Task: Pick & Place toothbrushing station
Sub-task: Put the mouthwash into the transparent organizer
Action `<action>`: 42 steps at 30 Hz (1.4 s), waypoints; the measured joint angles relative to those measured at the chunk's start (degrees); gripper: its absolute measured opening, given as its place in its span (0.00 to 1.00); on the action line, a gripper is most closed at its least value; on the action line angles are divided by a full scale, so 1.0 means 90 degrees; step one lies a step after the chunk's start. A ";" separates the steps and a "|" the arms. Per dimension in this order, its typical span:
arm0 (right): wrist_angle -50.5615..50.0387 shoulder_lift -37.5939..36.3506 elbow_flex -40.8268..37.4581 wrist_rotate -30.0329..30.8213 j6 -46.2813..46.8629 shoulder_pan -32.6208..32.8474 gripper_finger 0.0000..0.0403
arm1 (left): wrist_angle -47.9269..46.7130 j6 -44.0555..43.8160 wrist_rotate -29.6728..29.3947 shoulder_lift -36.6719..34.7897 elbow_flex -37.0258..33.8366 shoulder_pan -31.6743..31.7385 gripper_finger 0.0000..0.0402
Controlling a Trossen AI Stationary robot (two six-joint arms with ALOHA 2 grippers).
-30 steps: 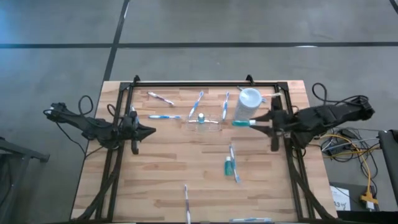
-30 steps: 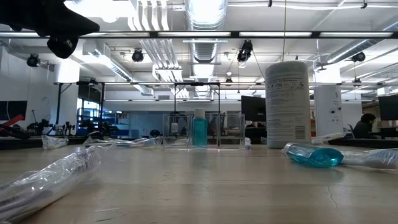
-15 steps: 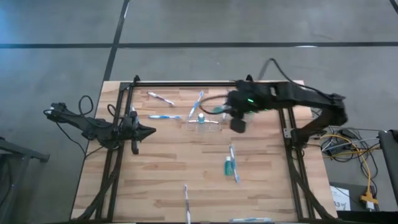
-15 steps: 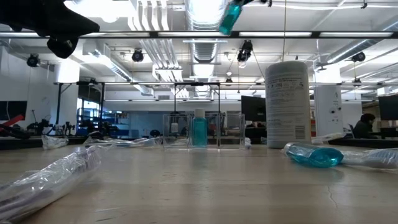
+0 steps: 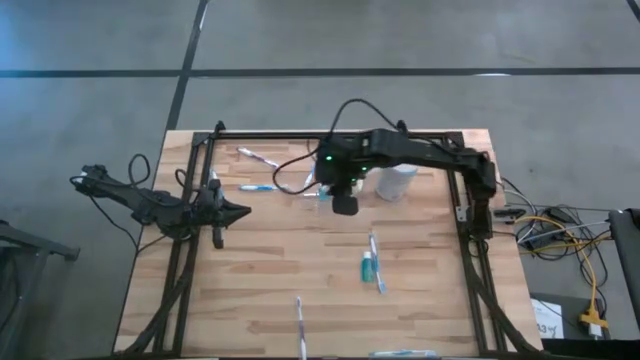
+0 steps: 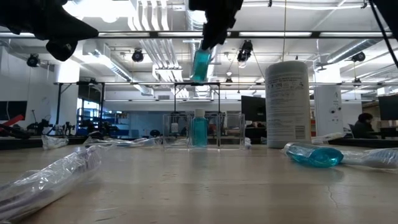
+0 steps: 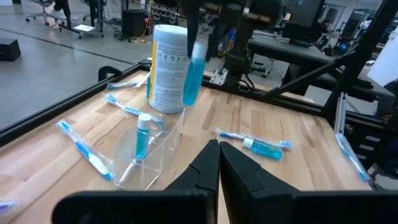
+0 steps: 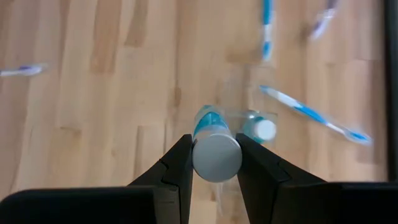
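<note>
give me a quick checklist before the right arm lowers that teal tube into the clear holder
1. Grip: right gripper shut on the teal tube, white cap up. ok
2. Position: tube hangs above the clear holder, not yet inside. ok
3. Alignment with a free compartment: a second tube already stands in the holder, close below the held one. cannot tell
4. Tilt: held tube leans a little in the low view. not ok
5. White canister stands upright beside the holder, apart from the path. ok
6. Left gripper shut, waiting at the table's left side. ok

The right end effector (image 6: 205, 45) holds a teal tube (image 6: 200, 64) above the clear holder (image 6: 204, 130).
</note>
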 joint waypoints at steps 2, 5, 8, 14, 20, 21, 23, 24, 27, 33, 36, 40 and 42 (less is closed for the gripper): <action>-0.0052 0.0213 0.0072 -0.0001 -0.0121 -0.0043 0.22 | 0.0000 -0.0027 0.0000 0.0000 0.0000 0.0000 0.03; -0.0034 0.0484 0.0182 0.0010 -0.0195 -0.0189 0.22 | -0.0002 -0.0027 0.0002 0.0000 0.0000 0.0000 0.03; -0.0012 0.0698 0.0283 0.0020 -0.0194 -0.0355 0.22 | -0.0024 -0.0039 0.0002 0.0000 0.0000 0.0000 0.03; -0.0052 0.0876 0.0258 0.0018 -0.0210 -0.0500 0.22 | -0.0176 -0.0097 0.0056 0.0000 -0.0002 0.0000 0.03; 0.0125 0.0899 0.0253 0.0021 -0.0227 -0.0514 0.22 | -0.0240 -0.0105 0.0073 0.0000 -0.0002 0.0000 0.03; 0.0125 0.0899 0.0253 0.0021 -0.0229 -0.0514 0.22 | -0.0240 -0.0106 0.0073 0.0000 -0.0002 0.0000 0.03; 0.0128 0.0899 0.0248 0.0021 -0.0227 -0.0514 0.22 | -0.0240 -0.0107 0.0073 0.0000 -0.0002 -0.0002 0.03; 0.0131 0.0899 0.0235 0.0021 -0.0224 -0.0514 0.22 | -0.0240 -0.0107 0.0073 0.0000 -0.0002 -0.0002 0.03; 0.0149 0.0899 0.0189 0.0021 -0.0224 -0.0511 0.22 | -0.0243 -0.0107 0.0074 0.0000 -0.0002 -0.0002 0.03; 0.0265 0.0899 -0.0079 0.0027 -0.0183 -0.0511 0.23 | -0.0243 -0.0119 0.0078 0.0000 -0.0002 -0.0002 0.03; 0.0433 0.0899 -0.0285 0.0040 -0.0188 -0.0511 0.23 | -0.0243 -0.0122 0.0078 0.0000 -0.0002 -0.0002 0.03; 0.0684 0.0899 -0.0532 0.0039 -0.0195 -0.0511 0.23 | -0.0243 -0.0122 0.0078 0.0000 -0.0002 -0.0002 0.03; 0.0728 0.0899 -0.0645 0.0040 -0.0203 -0.0520 0.23 | -0.0243 -0.0124 0.0075 0.0000 -0.0002 -0.0002 0.03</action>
